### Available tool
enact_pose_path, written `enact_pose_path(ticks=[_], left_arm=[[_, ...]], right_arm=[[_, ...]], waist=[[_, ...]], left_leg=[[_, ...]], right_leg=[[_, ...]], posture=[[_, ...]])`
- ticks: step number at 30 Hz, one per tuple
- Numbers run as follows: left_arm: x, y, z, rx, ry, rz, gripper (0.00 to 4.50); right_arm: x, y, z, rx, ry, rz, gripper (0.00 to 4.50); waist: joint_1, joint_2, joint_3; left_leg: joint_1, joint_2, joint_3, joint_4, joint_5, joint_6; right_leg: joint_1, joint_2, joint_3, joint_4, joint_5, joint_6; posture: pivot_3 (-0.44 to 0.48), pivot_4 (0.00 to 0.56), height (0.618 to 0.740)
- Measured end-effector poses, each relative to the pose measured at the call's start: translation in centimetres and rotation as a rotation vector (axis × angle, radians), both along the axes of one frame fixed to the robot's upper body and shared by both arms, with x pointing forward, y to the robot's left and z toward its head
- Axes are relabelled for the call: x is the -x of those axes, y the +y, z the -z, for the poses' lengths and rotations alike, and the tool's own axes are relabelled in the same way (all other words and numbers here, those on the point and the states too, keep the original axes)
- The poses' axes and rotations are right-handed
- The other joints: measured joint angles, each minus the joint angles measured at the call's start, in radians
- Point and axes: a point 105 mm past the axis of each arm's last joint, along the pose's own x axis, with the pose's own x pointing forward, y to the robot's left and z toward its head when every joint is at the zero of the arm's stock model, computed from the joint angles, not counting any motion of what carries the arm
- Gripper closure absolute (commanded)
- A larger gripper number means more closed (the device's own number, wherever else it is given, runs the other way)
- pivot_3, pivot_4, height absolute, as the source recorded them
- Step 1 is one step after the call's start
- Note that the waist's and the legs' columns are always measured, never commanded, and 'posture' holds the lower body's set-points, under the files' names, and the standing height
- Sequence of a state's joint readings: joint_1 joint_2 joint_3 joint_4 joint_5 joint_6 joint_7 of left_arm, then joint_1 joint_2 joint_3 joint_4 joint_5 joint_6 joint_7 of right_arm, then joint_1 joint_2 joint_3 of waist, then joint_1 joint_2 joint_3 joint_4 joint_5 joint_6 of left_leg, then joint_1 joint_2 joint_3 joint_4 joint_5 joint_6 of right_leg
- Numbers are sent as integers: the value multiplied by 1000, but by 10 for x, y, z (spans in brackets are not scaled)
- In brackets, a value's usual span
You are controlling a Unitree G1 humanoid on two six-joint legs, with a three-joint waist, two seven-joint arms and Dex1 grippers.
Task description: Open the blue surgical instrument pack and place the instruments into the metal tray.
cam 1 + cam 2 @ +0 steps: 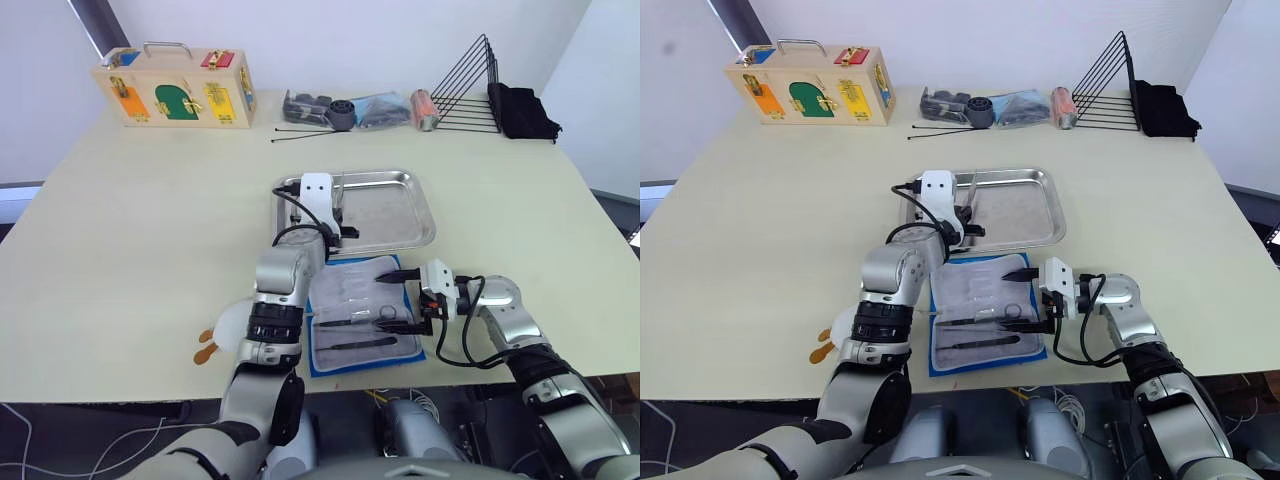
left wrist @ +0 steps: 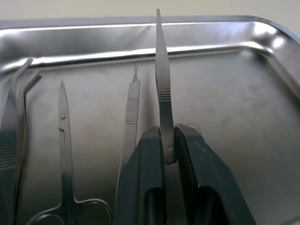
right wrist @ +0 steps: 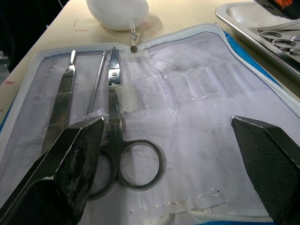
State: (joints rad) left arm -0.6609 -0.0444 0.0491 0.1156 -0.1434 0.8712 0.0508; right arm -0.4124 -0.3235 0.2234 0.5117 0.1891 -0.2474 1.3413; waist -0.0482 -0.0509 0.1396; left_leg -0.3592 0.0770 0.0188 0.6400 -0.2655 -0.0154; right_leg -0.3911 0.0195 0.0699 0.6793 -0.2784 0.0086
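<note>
The blue surgical instrument pack (image 1: 345, 285) lies unzipped and flat at the table's front edge, pale lining up. Scissors (image 3: 115, 117), a flat handle (image 3: 61, 101) and a thin probe (image 3: 96, 84) still sit in its pockets. My right gripper (image 1: 400, 300) is open, fingers spread wide low over the pack's right side. Behind the pack is the metal tray (image 1: 400, 215). My left gripper (image 2: 169, 136) hovers over the tray's left part, shut on slim ridged tweezers (image 2: 162, 79). Curved forceps (image 2: 14, 108), small scissors (image 2: 65, 154) and a scalpel handle (image 2: 131, 108) lie in the tray.
At the back stand a wooden latch box (image 1: 180, 90), a bag of dark parts (image 1: 378, 108), a black wire rack (image 1: 470, 85) and a black cloth (image 1: 522, 110). Two thin black rods (image 1: 320, 132) lie behind the tray. A white rounded object (image 1: 225, 330) sits left of the pack.
</note>
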Motion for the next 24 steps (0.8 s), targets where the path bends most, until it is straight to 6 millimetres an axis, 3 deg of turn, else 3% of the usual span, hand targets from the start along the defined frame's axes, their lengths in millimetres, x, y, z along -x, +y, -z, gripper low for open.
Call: enact_pose_path(ticks=[14,24], left_arm=[[5,0,11,-19,79,8,4395],[4,11,11,-20,99,-69,4395]], right_arm=[[0,1,0,-6,-4,5,0],[0,3,0,-13,-10,5,0]], waist=[[-4,0,0],[-12,0,0]], left_leg=[[0,0,0,0,0,0],[0,0,0,-1,0,0]], right_leg=[[0,0,-1,0,0,0],[0,0,0,0,0,0]], posture=[[0,150,740],[0,150,740]])
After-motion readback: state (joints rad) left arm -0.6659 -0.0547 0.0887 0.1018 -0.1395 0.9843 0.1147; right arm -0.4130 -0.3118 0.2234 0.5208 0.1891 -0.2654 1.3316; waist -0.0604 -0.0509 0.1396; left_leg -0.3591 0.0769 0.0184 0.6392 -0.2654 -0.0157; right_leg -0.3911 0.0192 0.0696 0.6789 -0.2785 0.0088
